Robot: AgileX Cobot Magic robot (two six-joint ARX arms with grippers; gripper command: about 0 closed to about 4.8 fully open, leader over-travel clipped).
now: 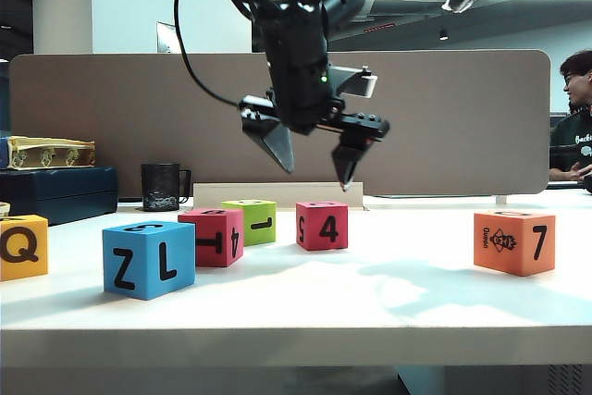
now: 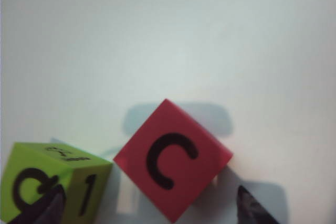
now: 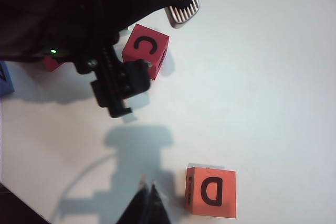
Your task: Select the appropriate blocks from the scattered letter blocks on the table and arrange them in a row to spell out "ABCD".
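Left gripper (image 1: 314,156) hangs with jaws spread above the pink-red C cube (image 1: 322,225); right gripper (image 3: 148,199), fingers pressed together, hovers beside the orange D cube (image 3: 211,191). Left to right on the smooth white table (image 1: 388,293): yellow-orange Q cube (image 1: 22,246), blue cube (image 1: 148,258), red cube (image 1: 212,236), lime-green cube (image 1: 250,220), all matte foam, before a beige partition (image 1: 444,117)

Bright overhead light; soft arm shadows on the table (image 1: 388,293); left wrist view blurred.
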